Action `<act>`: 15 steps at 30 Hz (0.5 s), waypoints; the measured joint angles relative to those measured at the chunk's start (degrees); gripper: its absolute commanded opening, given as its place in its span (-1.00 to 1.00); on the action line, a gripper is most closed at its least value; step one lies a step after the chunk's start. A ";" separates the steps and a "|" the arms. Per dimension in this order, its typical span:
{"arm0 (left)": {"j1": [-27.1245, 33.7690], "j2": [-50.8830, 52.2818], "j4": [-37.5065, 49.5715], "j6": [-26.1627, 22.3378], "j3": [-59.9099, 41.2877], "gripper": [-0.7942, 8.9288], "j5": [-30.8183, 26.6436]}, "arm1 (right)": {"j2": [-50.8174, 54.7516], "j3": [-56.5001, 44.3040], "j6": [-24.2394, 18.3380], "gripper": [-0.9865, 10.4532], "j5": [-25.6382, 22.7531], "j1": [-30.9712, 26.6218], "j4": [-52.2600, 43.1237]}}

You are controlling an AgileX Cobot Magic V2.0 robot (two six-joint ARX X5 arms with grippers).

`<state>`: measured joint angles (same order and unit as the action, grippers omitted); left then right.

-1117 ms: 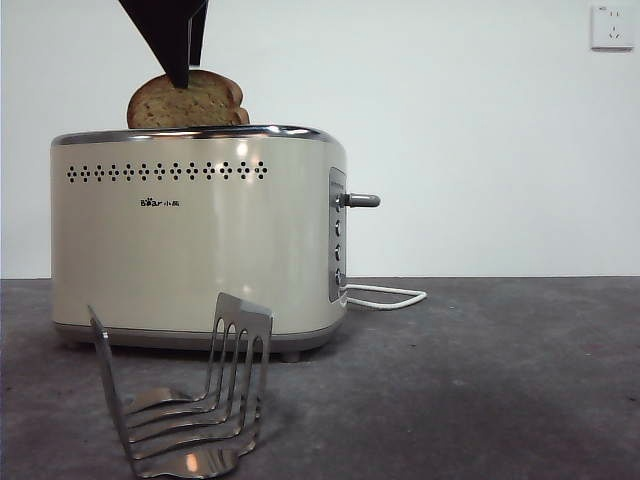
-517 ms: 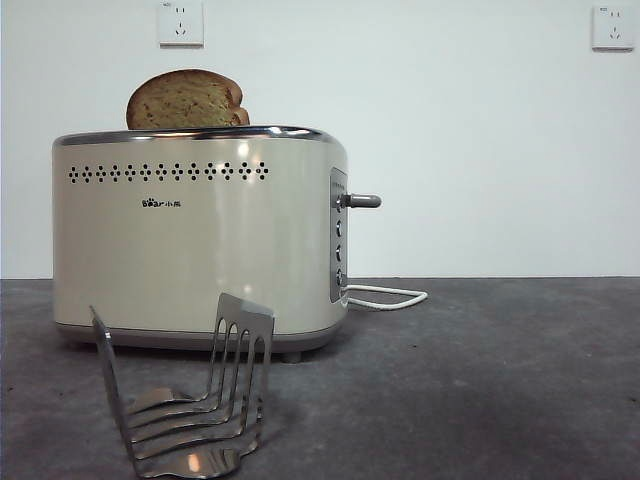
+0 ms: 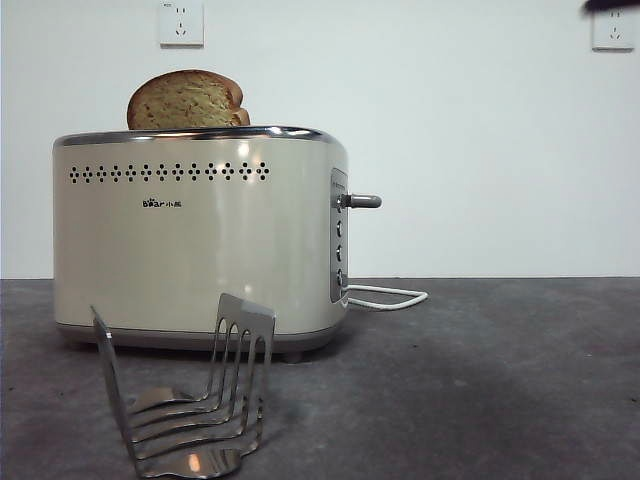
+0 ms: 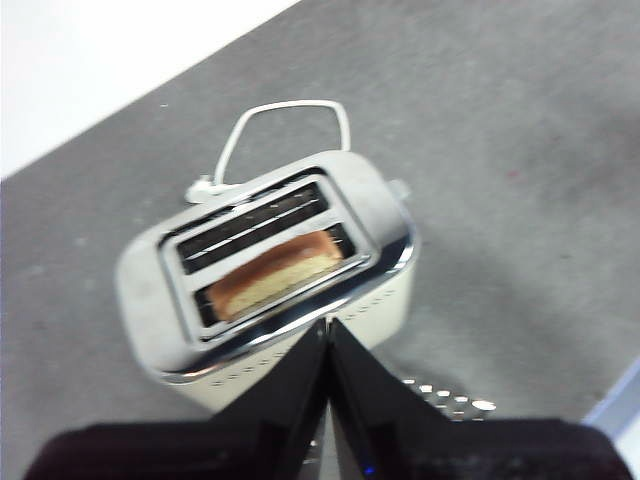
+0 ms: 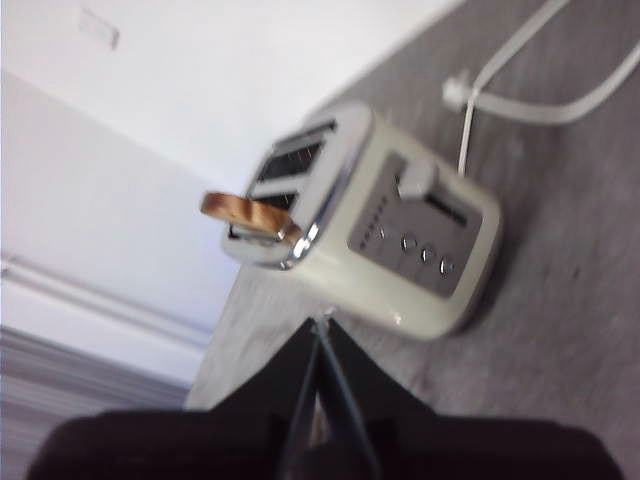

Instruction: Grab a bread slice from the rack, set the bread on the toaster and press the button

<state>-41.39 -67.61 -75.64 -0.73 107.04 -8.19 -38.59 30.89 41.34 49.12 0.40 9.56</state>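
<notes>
Standing half-sunk in toaster (image 3: 195, 235) slot: slice of bread (image 3: 187, 100); rack (image 3: 185, 400) bare on table (image 3: 480, 380). Left fingers (image 4: 327, 340) pressed together above the slice. Right fingers (image 5: 322, 335) closed, short of button (image 5: 417, 178). Next, probably: press it down.

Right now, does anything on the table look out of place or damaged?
Nothing stands out. The slice of bread sits upright in the toaster, the rack stands empty in front, and nothing looks spilled or broken.

Toaster (image 3: 195, 235) is hiding the lower half of the bread slice (image 3: 186, 100); the frame edge is cropping the rack (image 3: 185, 400) base.
</notes>
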 measured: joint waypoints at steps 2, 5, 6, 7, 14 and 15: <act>0.00 0.26 0.00 0.87 0.00 -0.85 2.16 | -6.69 1.03 0.39 -0.83 2.10 0.57 -1.88; 0.00 0.72 0.07 1.64 -0.26 -0.85 5.60 | -15.87 3.76 0.59 -0.83 2.82 2.51 -2.58; 0.00 1.14 0.13 1.86 -0.85 -0.85 6.38 | -18.69 5.11 0.59 -0.83 2.80 3.61 -2.69; 0.00 1.62 0.13 1.92 -1.66 -0.85 6.75 | -20.92 6.47 0.55 -0.83 2.75 4.59 -2.82; 0.00 7.50 0.02 3.78 -14.21 -0.85 6.05 | -35.60 19.47 -1.46 -0.83 -2.21 11.87 -3.61; 0.02 8.20 -0.13 4.00 -16.24 -0.85 5.27 | -37.66 21.44 -1.62 -0.83 -3.41 12.83 -3.63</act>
<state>-41.36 -59.42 -75.77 3.27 90.80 -2.92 -76.25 52.34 39.72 45.71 13.23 5.93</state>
